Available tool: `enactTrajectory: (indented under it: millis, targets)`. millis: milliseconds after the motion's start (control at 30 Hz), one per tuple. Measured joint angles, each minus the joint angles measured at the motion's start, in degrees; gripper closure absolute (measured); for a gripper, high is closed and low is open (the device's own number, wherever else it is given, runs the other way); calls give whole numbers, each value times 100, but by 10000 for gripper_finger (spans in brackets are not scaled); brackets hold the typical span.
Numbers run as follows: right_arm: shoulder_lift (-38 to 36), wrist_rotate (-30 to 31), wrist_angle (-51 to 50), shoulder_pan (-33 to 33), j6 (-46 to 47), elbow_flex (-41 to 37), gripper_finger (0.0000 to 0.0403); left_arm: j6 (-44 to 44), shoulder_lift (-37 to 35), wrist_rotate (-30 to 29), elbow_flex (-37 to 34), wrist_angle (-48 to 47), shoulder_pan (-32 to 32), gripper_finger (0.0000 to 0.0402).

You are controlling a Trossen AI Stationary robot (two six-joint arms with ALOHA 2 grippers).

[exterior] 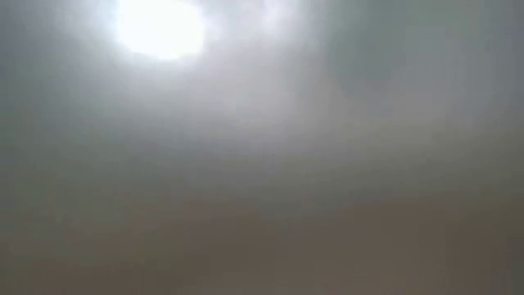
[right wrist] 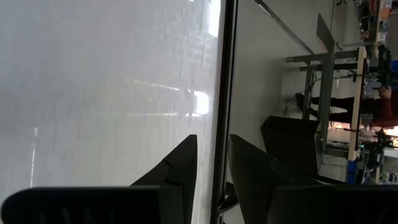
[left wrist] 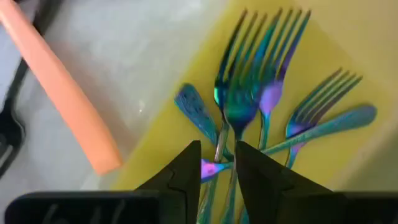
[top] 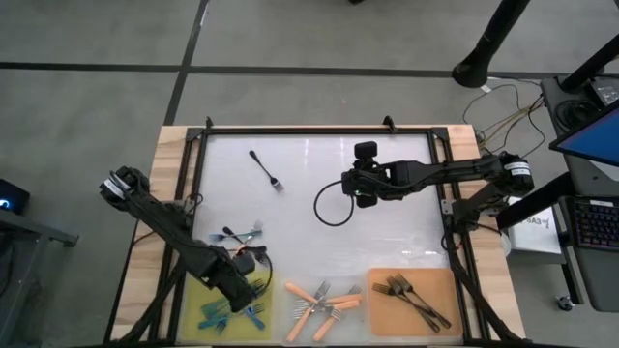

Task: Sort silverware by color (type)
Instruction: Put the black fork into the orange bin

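Left pincer (top: 235, 287) reaches low with fingers slightly parted, while right pincer (top: 360, 189), seemingly narrow-gapped, hovers mid-table.

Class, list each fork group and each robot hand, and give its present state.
Blue-teal forks: piled on yellow mat.
Orange-handled forks: heaped on clear mat between other mats.
Dark forks: piled on orange mat.
Lone dark fork: lying unsorted on table.
Left hand: parted, above blue-teal forks.
Right hand: parted, empty, mid-table.
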Motion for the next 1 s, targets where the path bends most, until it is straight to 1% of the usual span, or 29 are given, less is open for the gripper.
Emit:
enactTrajectory:
  millis: [133,233,300,400,467,533,600,667,700,800,1000]
  targets:
    - [0,0,0,0,0,0,321,82,-129,49,21,-14,204,320]
    - [0,0,0,-1,0,0,321,234,-221,-96,183,-20,262,320]
    - [0,0,0,0,0,0,321,430,-267,-329,364,-150,274,320]
    - [0,0,1,-1,0,2,321,917,-270,-945,761,-613,319,320]
    - [0,-1,2,0,0,0,321,1189,-266,-1489,1024,-1085,375,320]
    - [0,0,2,1,0,0,321,1284,-251,-2155,1208,-1606,459,320]
    - [0,0,4,0,0,0,321,1286,-234,-2972,1299,-2044,623,320]
    - [0,0,4,0,0,0,321,1286,-233,-3523,1316,-2289,904,320]
    - [0,-2,4,-1,0,2,321,1332,-232,-3637,1304,-2357,1087,320]
    - [0,-1,4,-1,0,0,321,1931,-237,-3693,1247,-2343,1690,320]
    - [0,0,18,1,0,2,321,3766,-246,-3684,1148,-1842,2967,320]
